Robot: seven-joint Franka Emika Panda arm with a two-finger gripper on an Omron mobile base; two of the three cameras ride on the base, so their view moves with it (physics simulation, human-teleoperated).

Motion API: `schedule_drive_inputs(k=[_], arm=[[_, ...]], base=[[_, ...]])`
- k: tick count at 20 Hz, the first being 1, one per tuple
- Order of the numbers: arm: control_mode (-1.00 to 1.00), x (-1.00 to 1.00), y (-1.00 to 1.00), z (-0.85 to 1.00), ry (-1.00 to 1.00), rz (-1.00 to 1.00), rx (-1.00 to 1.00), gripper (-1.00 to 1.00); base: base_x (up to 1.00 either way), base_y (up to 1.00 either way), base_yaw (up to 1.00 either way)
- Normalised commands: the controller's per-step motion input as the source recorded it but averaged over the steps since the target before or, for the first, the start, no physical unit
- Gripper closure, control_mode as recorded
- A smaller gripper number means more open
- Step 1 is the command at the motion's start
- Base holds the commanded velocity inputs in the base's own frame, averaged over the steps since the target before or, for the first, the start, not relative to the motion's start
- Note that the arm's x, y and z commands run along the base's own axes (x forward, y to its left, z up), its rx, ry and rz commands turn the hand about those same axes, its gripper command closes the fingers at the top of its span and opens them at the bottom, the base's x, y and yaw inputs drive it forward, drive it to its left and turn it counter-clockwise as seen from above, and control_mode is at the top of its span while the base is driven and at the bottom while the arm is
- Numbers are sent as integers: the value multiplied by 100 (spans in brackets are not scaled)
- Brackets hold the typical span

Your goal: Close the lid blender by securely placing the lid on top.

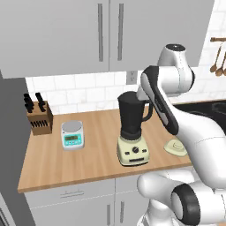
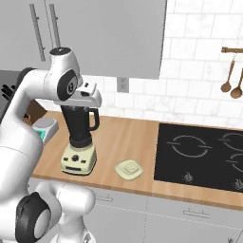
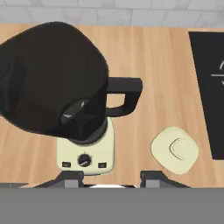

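Left base view: behind the arm's left, facing forward and down over the counter. Right base view: behind its right, same counter, also covering the hob. Hand view: close overhead, looking down. All include the blender and lid.

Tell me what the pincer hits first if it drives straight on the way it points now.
Probably the blender: the open pincer looks down on its open jar and cream base. The lid lies off to the side. Depth is unclear.

A home kitchen: wooden counter, grey cabinets, white tiled wall, black cooktop, knife block, kitchen scale, blender, hanging wooden spoons.
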Motion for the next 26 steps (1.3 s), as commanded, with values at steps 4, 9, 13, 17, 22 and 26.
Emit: schedule_drive_inputs(k=[4,9,13,17,22,26], arm=[[-100,-11,-58,-16,0,-6,12,-100],[-100,-3,-100,-77,-1,-4,40,-100],[-100,0,-100,-93,-1,5,29,-100],[-100,6,-100,-67,0,21,7,-100],[-100,3,-74,-54,-4,36,-5,-100],[-100,0,-37,-53,-16,42,-15,-100]], base=[[0,0,0],[0,0,0],[0,0,0],[0,0,0],[0,0,0],[0,0,0]])
